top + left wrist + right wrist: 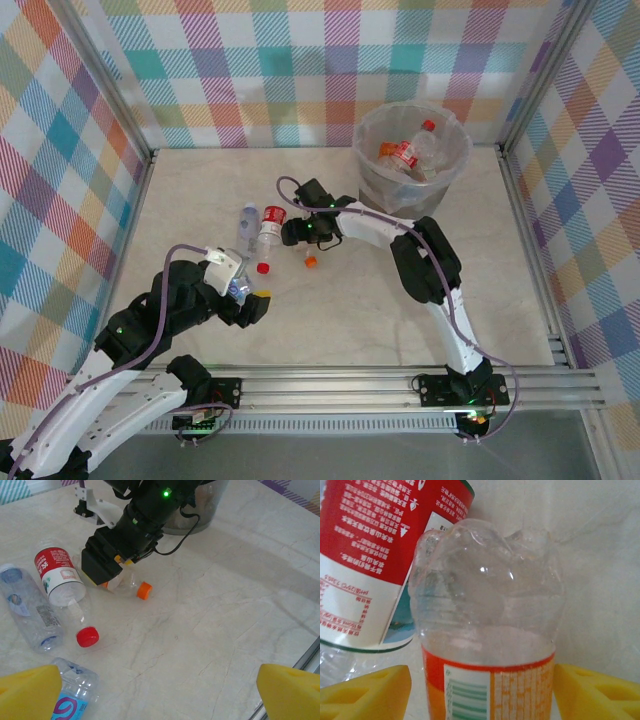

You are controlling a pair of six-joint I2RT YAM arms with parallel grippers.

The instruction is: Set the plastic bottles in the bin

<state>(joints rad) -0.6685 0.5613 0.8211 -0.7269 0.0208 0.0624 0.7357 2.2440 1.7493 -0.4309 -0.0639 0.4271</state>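
The bin (372, 170) stands at the back right with several bottles (405, 155) inside. An orange-labelled clear bottle (487, 630) with an orange cap (144, 590) lies on the table. My right gripper (482, 690) is open astride it: the right pad meets its side, a thin gap shows at the left pad. Beside it lie a red-labelled bottle (59, 575) and a clear bottle (27, 607). My left gripper (160, 695) hangs open over bare table, and a blue-labelled bottle (70, 697) lies by its left fingertip (30, 692).
The right arm (420, 260) reaches from the near rail across the table's middle to the bottles. A metal rail (380, 385) runs along the near edge. Checked walls enclose the table on three sides.
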